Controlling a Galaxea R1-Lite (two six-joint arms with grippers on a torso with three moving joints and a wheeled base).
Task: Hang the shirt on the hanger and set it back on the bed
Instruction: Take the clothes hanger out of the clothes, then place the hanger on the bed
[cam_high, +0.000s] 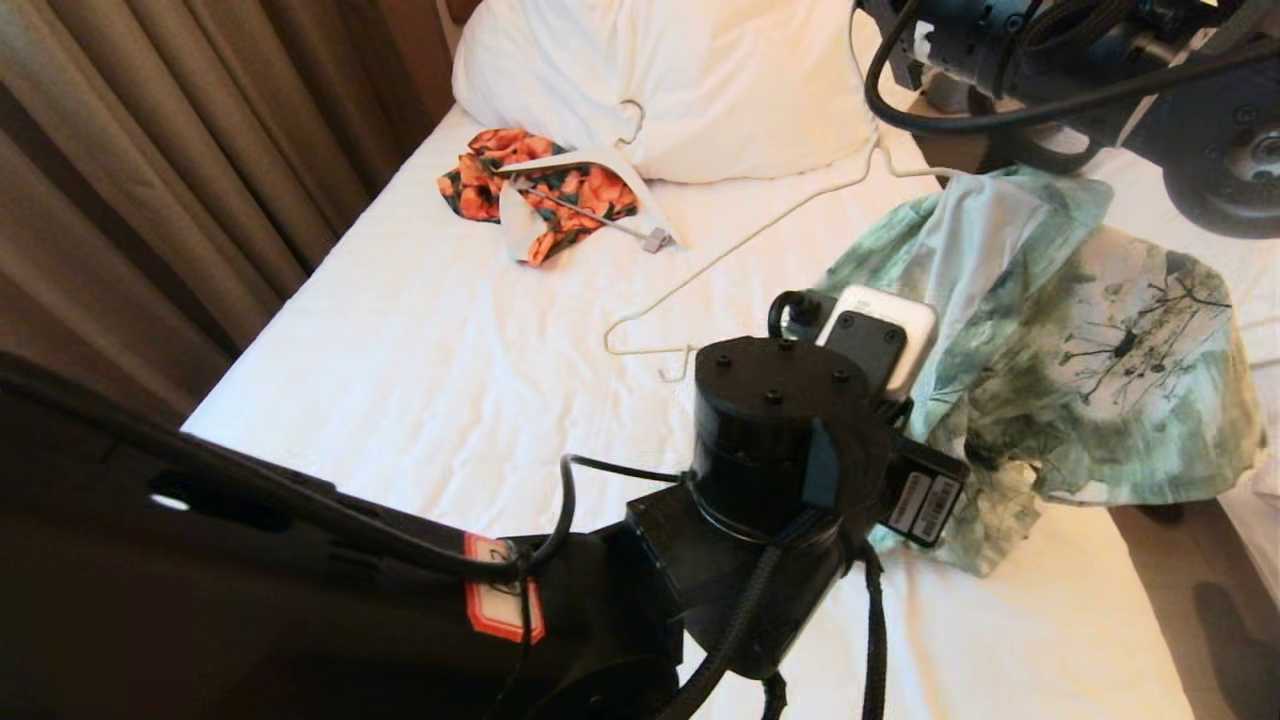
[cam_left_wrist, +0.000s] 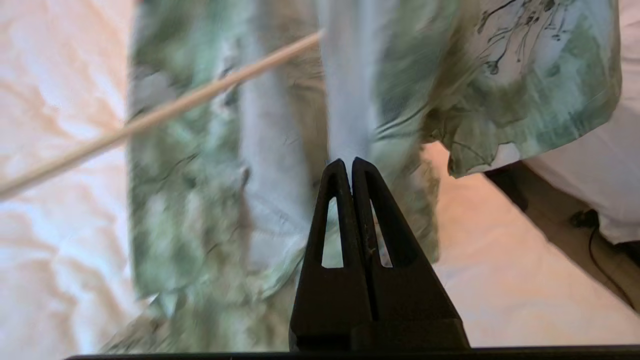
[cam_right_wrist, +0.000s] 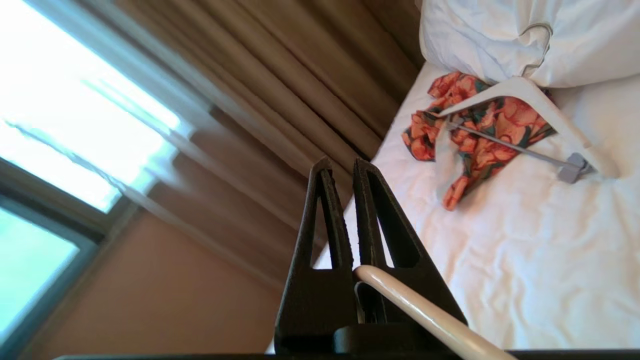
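Observation:
The green and white leaf-print shirt (cam_high: 1100, 330) hangs bunched over the right half of the thin cream hanger (cam_high: 740, 240), above the right side of the bed (cam_high: 420, 330). The hanger's bare left arm slopes down in the air above the sheet. At the top right, my right arm (cam_high: 1050, 50) holds the hanger up; its gripper (cam_right_wrist: 340, 165) is shut on the cream wire (cam_right_wrist: 425, 310) deep between the fingers. My left gripper (cam_left_wrist: 348, 162) is shut on a pale fold of the shirt (cam_left_wrist: 200, 200), with the hanger's arm (cam_left_wrist: 165, 112) crossing beyond. In the head view my left wrist (cam_high: 790, 430) hides its fingers.
An orange floral garment (cam_high: 560, 190) on a broad white hanger (cam_high: 600, 160) lies near the big white pillow (cam_high: 700, 80). Brown curtains (cam_high: 150, 150) run along the bed's left side. At the right, a strip of floor (cam_high: 1180, 560) separates it from the neighbouring bed (cam_high: 1260, 500).

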